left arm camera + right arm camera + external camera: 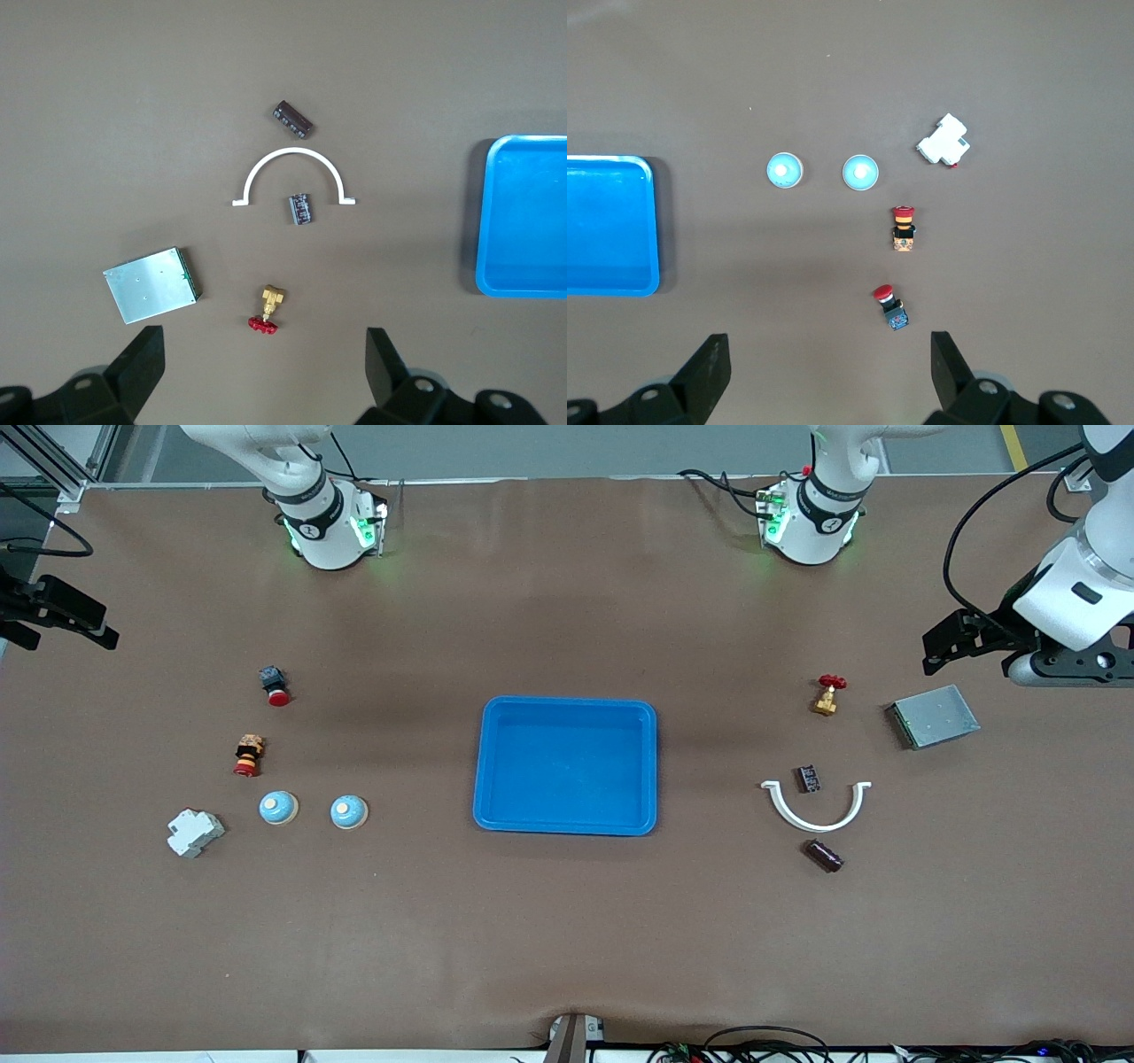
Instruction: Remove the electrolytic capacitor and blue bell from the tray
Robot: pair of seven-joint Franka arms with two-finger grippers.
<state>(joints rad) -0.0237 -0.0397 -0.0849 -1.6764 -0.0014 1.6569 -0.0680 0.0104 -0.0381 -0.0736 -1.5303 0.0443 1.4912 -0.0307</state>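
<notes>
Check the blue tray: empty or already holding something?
Empty. The blue tray shows only bare blue floor; both bells and the capacitor lie outside on the table.

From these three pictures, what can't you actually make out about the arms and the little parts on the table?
- Right end effector: cut off by the front view's edge; only the open finger stubs show in its wrist view.
- Left end effector: parts behind the fingertips cropped in its wrist view.
- Print on the two capacitors: too small to read.
- The two bells: seen only from above, so their sides are hidden.
</notes>
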